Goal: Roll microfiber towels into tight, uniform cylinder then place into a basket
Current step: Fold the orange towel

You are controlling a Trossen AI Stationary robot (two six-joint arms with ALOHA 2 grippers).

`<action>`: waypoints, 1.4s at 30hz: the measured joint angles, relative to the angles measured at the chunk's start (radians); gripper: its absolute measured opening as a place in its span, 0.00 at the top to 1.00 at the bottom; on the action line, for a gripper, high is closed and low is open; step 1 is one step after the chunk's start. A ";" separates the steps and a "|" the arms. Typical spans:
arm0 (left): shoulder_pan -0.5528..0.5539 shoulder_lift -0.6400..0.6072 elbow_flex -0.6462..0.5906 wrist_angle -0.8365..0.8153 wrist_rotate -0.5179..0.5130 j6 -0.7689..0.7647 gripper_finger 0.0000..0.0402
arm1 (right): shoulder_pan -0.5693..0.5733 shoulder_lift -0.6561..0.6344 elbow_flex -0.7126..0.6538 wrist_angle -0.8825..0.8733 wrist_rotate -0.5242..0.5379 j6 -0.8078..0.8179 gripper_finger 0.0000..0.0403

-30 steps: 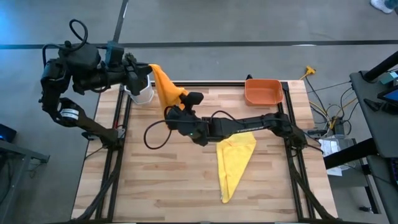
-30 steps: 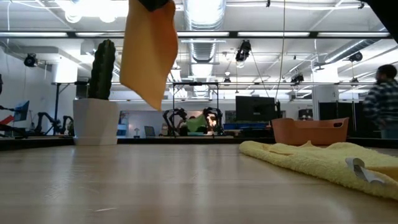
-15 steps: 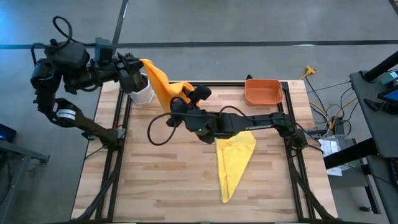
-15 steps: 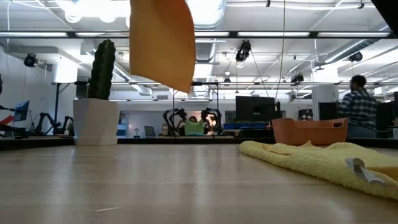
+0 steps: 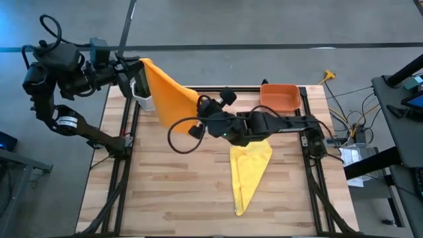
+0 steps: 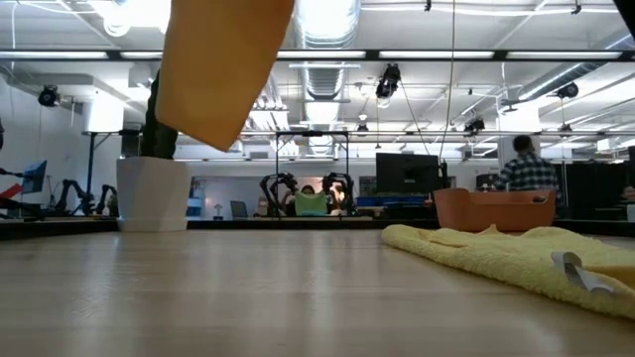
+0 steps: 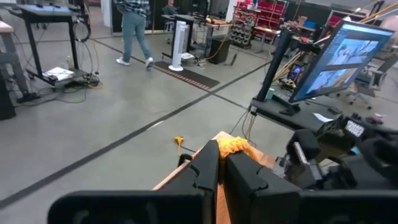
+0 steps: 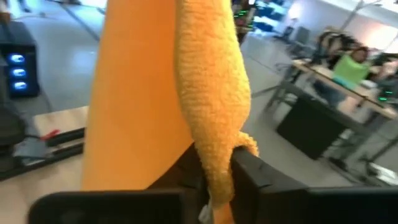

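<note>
1. The orange towel [image 5: 166, 96] hangs in the air above the table's far left corner, stretched between the two arms. From above it reads as a smooth, taut sheet, narrow at the left and widening toward the right.
2. The left gripper [image 5: 137, 65] pinches the towel's far corner; in the left wrist view its fingers [image 7: 208, 168] are squeezed together on a bunched orange tuft.
3. The right gripper [image 5: 202, 104] holds the opposite end. In the right wrist view the fingers [image 8: 252, 174] stand narrow, clamped on a folded edge whose fluffy pile shows clearly (the flat face beside it looks smooth).
4. From table height the orange cloth hangs down, clear of the wooden table [image 6: 248, 297], in front of the cactus [image 6: 157, 124] in its white pot [image 6: 151, 193].
5. The yellow towel [image 5: 248, 173] lies flat on the table as a long triangle, its wide end under the right arm. Seen low, it is a rumpled, fuzzy heap with a small white tag [image 6: 580, 273].
6. The basket [image 5: 279, 97], salmon-red, sits at the far right corner, well apart from both towels.
</note>
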 joint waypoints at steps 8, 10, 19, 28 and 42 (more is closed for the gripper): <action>0.000 0.009 0.000 -0.002 0.000 0.009 1.00 | -0.027 -0.039 0.000 -0.033 -0.283 0.120 0.98; 0.000 0.012 0.000 -0.003 0.000 0.010 1.00 | -0.041 -0.042 0.000 -0.040 -0.387 0.173 0.98; 0.000 0.013 -0.002 -0.122 0.015 0.109 1.00 | -0.086 -0.062 0.000 -0.104 -0.670 0.213 0.98; 0.000 0.053 -0.123 -0.298 0.157 0.136 1.00 | -0.099 -0.057 -0.005 -0.471 -0.669 0.198 0.98; 0.273 0.038 -0.596 -0.157 0.103 0.394 1.00 | -0.160 -0.033 -0.026 -0.504 -0.149 0.044 0.98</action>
